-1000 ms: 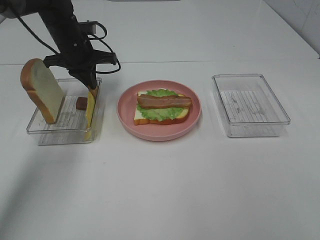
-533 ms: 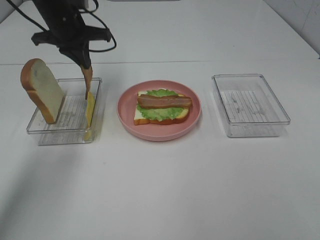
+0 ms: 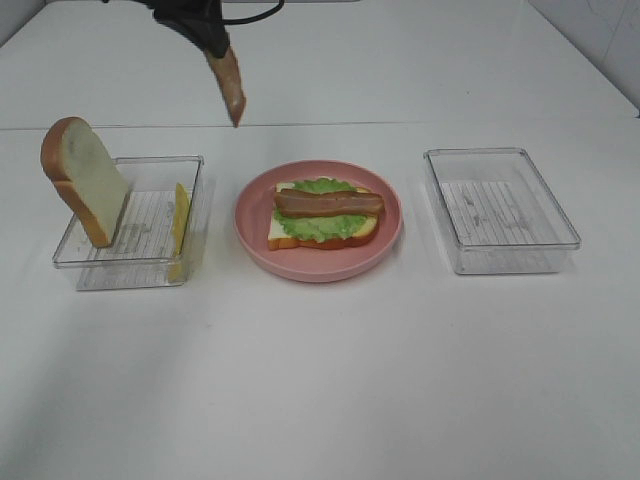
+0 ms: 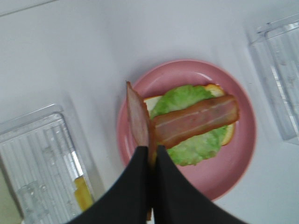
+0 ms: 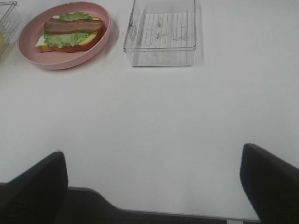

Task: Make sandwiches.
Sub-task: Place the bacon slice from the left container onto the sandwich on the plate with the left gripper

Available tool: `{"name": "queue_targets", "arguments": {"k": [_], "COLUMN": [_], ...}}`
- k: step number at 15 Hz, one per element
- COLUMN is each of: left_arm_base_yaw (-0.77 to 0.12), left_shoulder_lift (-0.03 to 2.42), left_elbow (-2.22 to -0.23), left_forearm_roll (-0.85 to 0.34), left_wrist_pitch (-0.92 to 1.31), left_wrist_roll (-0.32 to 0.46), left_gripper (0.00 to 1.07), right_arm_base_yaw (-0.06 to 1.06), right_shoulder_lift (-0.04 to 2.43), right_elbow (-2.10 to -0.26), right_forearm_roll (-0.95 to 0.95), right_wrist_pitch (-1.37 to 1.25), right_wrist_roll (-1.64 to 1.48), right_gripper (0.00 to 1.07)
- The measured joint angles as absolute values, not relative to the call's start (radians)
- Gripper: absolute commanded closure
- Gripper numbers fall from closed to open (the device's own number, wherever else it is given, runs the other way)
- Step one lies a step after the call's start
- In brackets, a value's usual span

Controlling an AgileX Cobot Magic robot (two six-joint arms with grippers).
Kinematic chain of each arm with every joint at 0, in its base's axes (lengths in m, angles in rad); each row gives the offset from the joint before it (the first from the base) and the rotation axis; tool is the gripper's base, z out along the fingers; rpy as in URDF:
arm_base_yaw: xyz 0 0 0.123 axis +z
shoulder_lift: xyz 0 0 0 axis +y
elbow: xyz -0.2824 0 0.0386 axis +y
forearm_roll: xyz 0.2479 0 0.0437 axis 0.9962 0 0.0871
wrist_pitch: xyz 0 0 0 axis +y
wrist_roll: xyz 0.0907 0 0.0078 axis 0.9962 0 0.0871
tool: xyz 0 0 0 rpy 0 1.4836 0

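The left gripper [image 3: 212, 40] is pinching one end of a meat strip [image 3: 231, 90] with its jaws pressed together on it. The strip is hanging in the air, slightly tilted, at about 11 o'clock from the plate [image 3: 320, 272] in the high view. (In the left wrist view the left gripper [image 4: 152, 154] is holding the meat strip [image 4: 138, 114] over the plate's rim, just beside the sandwich [image 4: 194, 123].)

The sandwich [image 3: 322, 213] is lying open on the plate: bread at the bottom, lettuce [image 3: 318, 226] spreading over it, and a second strip [image 3: 329, 204] lying across the top.

At 9 o'clock from the plate the left tray [image 3: 100, 270] is holding a bread slice [image 3: 85, 180], which is leaning and sticking up above the rim. A cheese square [image 3: 181, 215] is standing on edge against the tray wall nearest the plate. At 3 o'clock the right tray [image 3: 500, 151] is sitting well apart from the plate.

The right gripper [image 5: 152, 154] is hovering over the table [image 5: 154, 116] with its jaws spread wide and nothing between them.
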State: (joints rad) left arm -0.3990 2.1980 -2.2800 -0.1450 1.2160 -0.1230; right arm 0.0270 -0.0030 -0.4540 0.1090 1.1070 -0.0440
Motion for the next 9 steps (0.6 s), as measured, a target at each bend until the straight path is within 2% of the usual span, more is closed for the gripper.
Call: {"name": "queue_targets", "arguments": {"k": [4, 5, 8, 9], "left_arm_base_yaw": [-0.476, -0.49, -0.505, -0.521], "left_shoulder_lift": [2.22, 2.253, 2.304, 2.345], "left_elbow": [-2.301, -2.311, -2.316, -2.317], "left_forearm_roll": [-0.261, -0.311, -0.356, -0.4], "left_wrist_pitch": [1.218, 1.218, 1.219, 1.219], "left_wrist_roll": [-0.114, -0.086, -0.046, 0.014], "left_gripper": [1.07, 1.07, 1.07, 1.07], "right_arm_base_yaw": [0.027, 0.027, 0.027, 0.027], "right_shoulder_lift": [-0.003, -0.003, -0.003, -0.003], "right_elbow": [-0.454, -0.454, -0.454, -0.454], "right_forearm_roll": [0.109, 0.109, 0.112, 0.119], "right_wrist_pitch": [1.107, 1.107, 1.107, 1.107], "right_wrist_roll": [-0.044, -0.044, -0.044, -0.044], "right_gripper": [0.11, 0.11, 0.11, 0.11]}}
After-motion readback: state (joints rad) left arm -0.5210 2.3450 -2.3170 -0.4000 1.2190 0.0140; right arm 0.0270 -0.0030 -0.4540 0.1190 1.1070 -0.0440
